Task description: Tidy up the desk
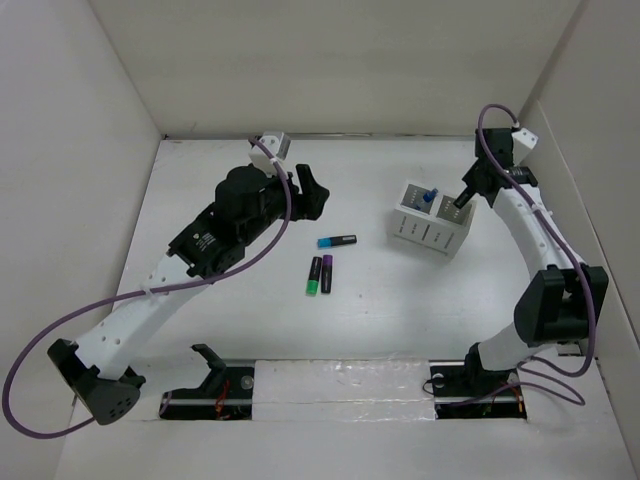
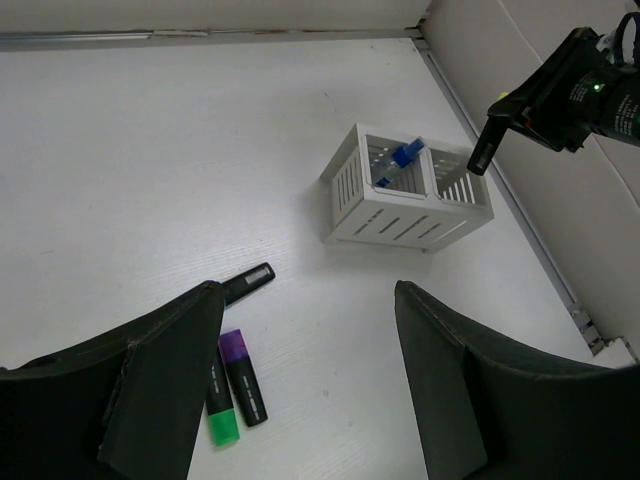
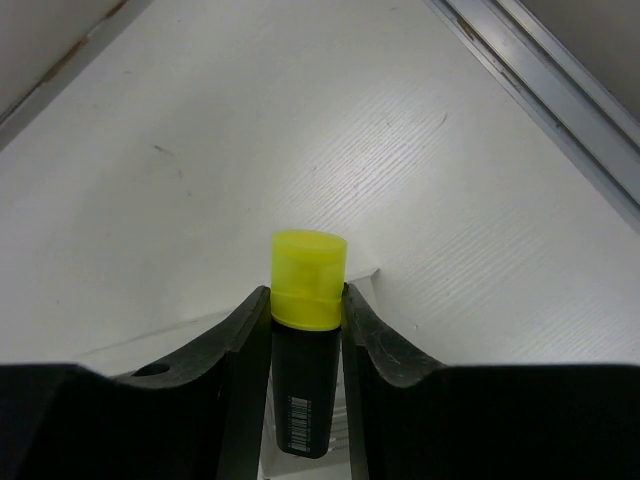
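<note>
Desk point(image 1: 380, 310): flat matte-white tabletop with a faint grain; it fills the floor of the white-walled enclosure under both arms.
Done: one blue marker point(image 1: 428, 198) stands tilted in a compartment of the pen holder point(image 1: 430, 232).
In hand: the right claw point(image 3: 307, 295) is clamped on a yellow highlighter point(image 3: 308, 300), just above the holder's right side; I judge it is about to be dropped in.
Left to do: three loose highlighters lie mid-desk: blue-capped point(image 1: 337, 241), green-capped point(image 1: 314, 276) and purple-capped point(image 1: 326, 273), the last two side by side.
Left claw point(image 2: 305, 300): spread wide and empty, above the loose highlighters.
Holder: white rigid box with slotted walls and a divider, right of centre.
Highlighters: stubby black barrels with glossy coloured caps.
Progress: roughly a third through, by my estimate.
</note>
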Action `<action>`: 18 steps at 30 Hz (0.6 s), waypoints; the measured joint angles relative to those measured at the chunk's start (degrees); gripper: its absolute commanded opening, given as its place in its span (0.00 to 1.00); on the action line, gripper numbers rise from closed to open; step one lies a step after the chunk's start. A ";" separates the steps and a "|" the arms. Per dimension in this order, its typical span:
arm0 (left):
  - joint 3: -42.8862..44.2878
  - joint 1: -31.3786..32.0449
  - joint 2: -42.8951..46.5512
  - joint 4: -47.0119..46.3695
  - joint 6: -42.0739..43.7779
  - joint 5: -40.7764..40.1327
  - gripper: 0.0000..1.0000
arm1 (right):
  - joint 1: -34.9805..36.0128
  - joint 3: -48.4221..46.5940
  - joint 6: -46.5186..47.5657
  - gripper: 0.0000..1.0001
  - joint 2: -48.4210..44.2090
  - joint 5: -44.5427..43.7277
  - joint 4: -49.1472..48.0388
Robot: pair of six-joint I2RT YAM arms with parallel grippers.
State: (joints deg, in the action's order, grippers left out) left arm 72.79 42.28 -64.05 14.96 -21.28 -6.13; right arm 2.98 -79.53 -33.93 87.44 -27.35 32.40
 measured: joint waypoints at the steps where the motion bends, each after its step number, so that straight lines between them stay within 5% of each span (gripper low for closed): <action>1: 0.04 0.00 0.00 -0.22 0.17 -0.02 0.65 | -0.02 -0.11 0.13 0.12 0.46 -0.33 0.00; 18: 1.53 0.00 -3.02 -2.08 3.80 -0.13 0.66 | 5.14 -0.13 -0.44 0.23 5.68 -6.88 -1.66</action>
State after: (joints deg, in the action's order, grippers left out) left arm 74.32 42.28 -67.07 12.88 -17.47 -6.26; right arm 8.12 -79.66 -34.37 93.12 -34.24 30.74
